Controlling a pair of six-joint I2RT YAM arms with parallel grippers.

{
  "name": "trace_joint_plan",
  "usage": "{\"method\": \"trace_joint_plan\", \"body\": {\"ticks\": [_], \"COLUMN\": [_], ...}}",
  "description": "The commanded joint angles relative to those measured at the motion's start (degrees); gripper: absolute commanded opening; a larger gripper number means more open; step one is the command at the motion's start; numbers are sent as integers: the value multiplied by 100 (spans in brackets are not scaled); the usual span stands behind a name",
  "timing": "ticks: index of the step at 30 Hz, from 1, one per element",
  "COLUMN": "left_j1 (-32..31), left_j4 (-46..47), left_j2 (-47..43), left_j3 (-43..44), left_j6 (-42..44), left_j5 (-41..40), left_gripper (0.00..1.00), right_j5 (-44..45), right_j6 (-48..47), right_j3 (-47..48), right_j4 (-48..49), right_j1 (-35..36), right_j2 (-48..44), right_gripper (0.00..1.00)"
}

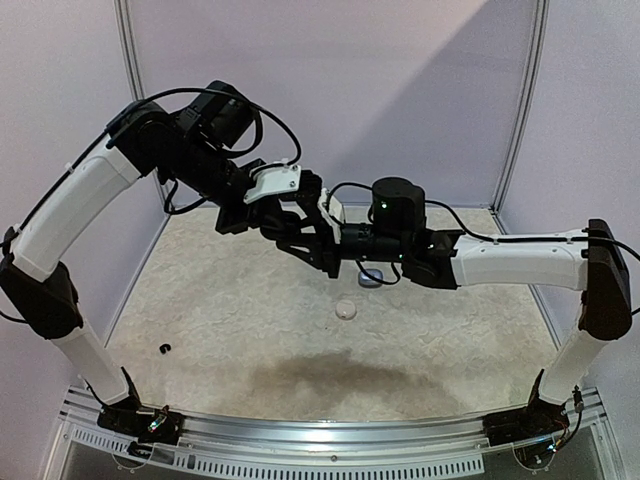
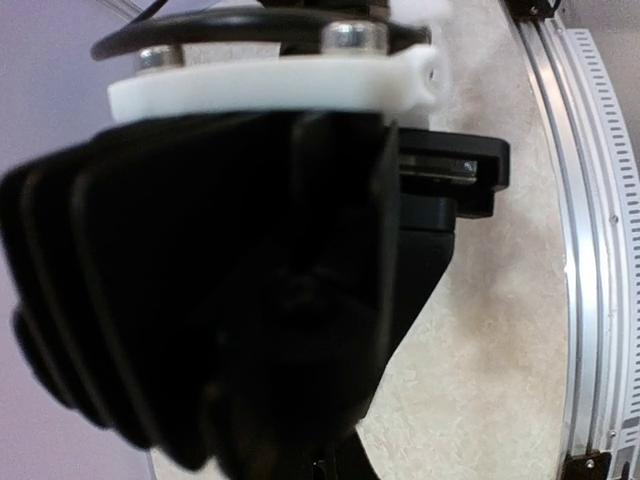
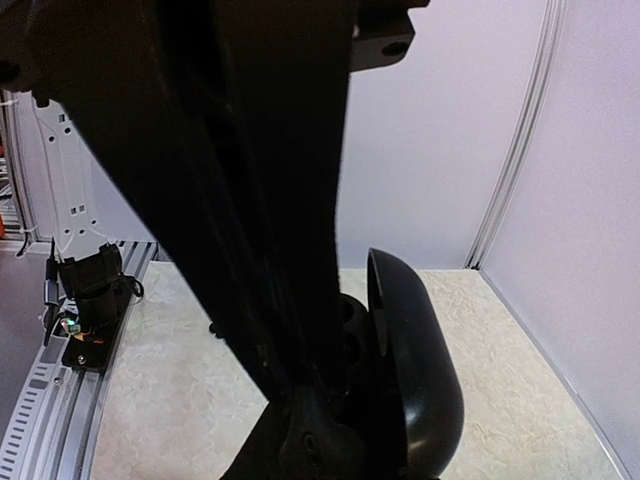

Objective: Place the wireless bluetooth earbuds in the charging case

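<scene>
Left tool (image 1: 300, 236): closed tight, contents unseen. Right tool (image 1: 330, 258): narrow, gripping the open black charging case (image 3: 415, 385) in mid-air. I log one black earbud (image 1: 165, 348) lying on the surface (image 1: 450, 340), near left.

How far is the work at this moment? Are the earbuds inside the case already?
Done: the black case is open and held above the table, seemingly in the jaws of the right gripper. In hand: the shut left gripper meets it in mid-air; whether it carries a bud is hidden. Left: a white piece and a small black piece lie on the table.
</scene>
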Motion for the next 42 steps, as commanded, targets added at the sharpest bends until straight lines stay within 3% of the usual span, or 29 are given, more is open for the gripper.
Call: {"method": "trace_joint_plan", "body": {"ticks": [1,14,42], "left_j1": [-10,110,497], "left_j4": [-516,-729,-706], "left_j2": [1,-131,-621], "left_j3": [35,696,-383], "left_j6": [-224,-445,-118], "left_j5": [467,745,31], "left_gripper": [0,0,0], "right_j5": [109,230,-48], "right_j6": [50,55,-112], "right_j3": [-119,-251,114], "right_j4": [750,491,83], "right_j1": [74,69,63], "right_j2": [-121,-200,-196], "right_gripper": [9,8,9]}}
